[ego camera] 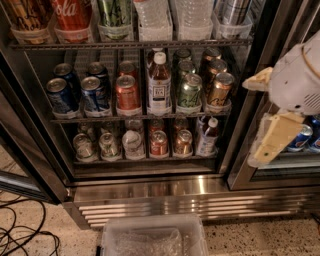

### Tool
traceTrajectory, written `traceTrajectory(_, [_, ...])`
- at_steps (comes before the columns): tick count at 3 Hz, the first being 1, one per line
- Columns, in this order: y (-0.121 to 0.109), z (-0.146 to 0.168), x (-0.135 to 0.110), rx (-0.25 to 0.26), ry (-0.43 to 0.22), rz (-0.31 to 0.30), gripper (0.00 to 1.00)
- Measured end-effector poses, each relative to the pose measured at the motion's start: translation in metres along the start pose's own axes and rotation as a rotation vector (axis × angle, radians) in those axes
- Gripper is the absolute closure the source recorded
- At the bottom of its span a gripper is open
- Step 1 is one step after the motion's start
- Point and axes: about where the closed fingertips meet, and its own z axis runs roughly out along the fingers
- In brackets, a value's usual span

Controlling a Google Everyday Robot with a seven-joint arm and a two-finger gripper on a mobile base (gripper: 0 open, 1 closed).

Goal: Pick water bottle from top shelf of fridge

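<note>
Gripper (250,124) at the right edge of the view, at mid-height. A rounded white wrist housing (300,80) carries two cream fingers (274,140), spread well apart. The upper finger points left; the lower, longer in view, slants down and to the left.

Fridge (150,192): glossy brushed steel. Top shelf (125,45): dark wire metal; trays (156,33) clear plastic. Water bottle (192,10): ribbed clear plastic. Gripper (250,122), right: matt cream plastic.

Along the front edge of the top shelf (130,45) the fridge (150,187) stood open. The water bottle (152,14) stood tight between a green can (114,12) and a like clear bottle (194,11). The gripper (249,123), its fingers apart and empty, hung before the dark door post (267,30) at the right end.
</note>
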Motion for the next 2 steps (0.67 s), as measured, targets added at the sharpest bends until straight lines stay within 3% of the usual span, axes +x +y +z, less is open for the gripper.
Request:
traceTrajectory(1, [0.011,0.023,-0.039,0.043,-0.191,-0.062,0.0])
traceTrajectory(2, [0.021,0.035,-0.074,0.119,-0.355,-0.062,0.0])
